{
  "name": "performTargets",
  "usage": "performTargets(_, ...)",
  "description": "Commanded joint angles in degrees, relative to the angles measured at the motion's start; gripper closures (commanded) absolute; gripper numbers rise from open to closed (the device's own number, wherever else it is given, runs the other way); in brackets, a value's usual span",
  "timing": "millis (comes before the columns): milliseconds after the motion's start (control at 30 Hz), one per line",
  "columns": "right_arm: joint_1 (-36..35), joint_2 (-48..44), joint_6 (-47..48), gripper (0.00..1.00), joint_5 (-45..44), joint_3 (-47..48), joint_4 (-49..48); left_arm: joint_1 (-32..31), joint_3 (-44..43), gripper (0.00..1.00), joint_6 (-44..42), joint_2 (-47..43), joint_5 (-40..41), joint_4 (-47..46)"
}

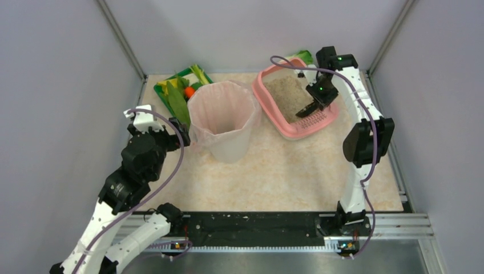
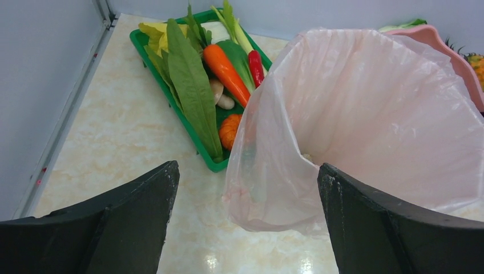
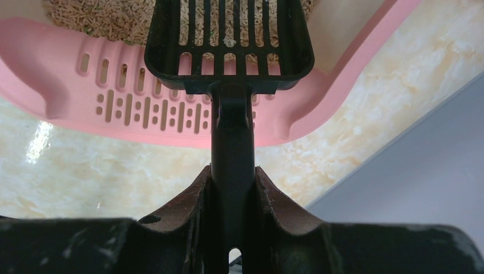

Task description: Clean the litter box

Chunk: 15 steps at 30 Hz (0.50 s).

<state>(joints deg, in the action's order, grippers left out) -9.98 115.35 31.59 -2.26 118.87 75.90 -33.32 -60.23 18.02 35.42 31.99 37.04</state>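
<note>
Black scoop point(image 3: 228, 40) is being held by its handle in the right gripper point(image 3: 231, 180), jaws pressing tight on it. Its slotted head is hanging just ahead of this gripper, over the lip of the pink litter box point(image 3: 57, 85), which is lying directly in front. The left gripper point(image 2: 246, 174) is standing wide, holding nothing; the bin point(image 2: 371, 114) is sitting just ahead, a green tray point(image 2: 136, 37) further left.
</note>
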Motion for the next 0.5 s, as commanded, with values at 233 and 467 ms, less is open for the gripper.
performTargets(233,-0.04,1.24,3.57,1.0,0.17,2.39,2.5,-0.05,-1.65,0.04,-1.25,2.38,0.43,-4.3)
performTargets(467,-2.15,6.49,6.68,1.0,1.38,5.76,1.86,0.0,-2.27,0.04,-0.98,3.58,0.11,-3.63)
